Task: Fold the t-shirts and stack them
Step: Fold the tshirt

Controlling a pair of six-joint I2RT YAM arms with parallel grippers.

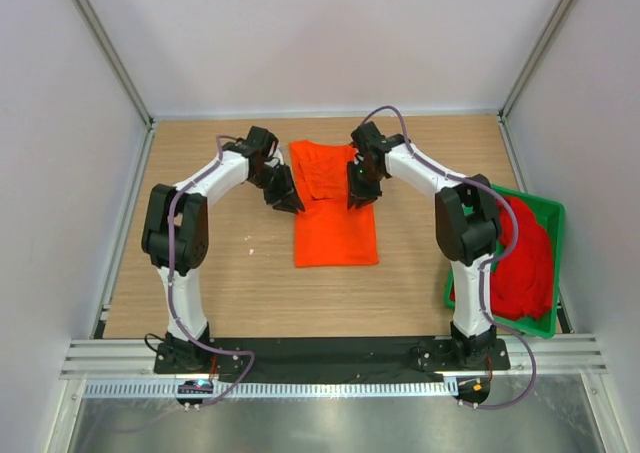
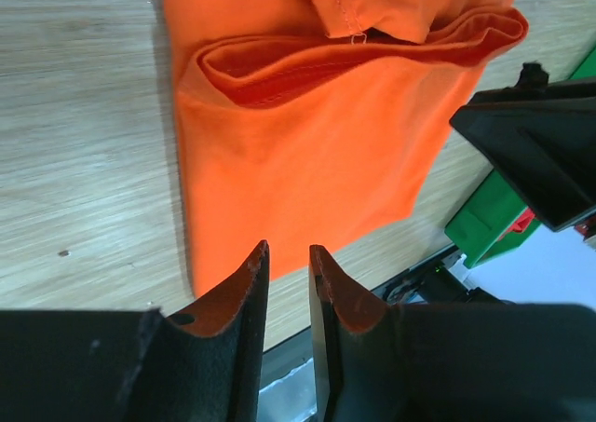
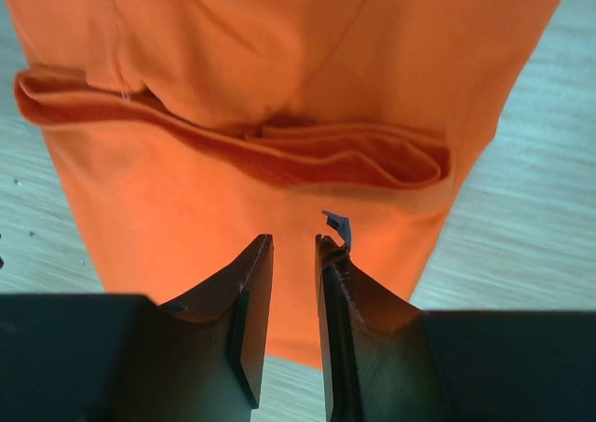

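Where both arms reach out, the wooden worktop (image 1: 201, 153) carries every item. Listed on it: orange t-shirt (image 1: 335, 228), flat at the middle, part-folded into a long strip with a crosswise fold on its far half. Well right of the orange t-shirt: green tray (image 1: 548, 211), with red t-shirt (image 1: 528, 263) heaped inside. At the orange t-shirt's left edge: left gripper (image 2: 289, 250), jaws a narrow slit apart, holding nothing. Over its right edge: right gripper (image 3: 293, 240), jaws likewise barely parted, empty.

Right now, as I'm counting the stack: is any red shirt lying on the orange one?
No, the orange shirt lies alone on the table, and the red cloth sits in the green tray.
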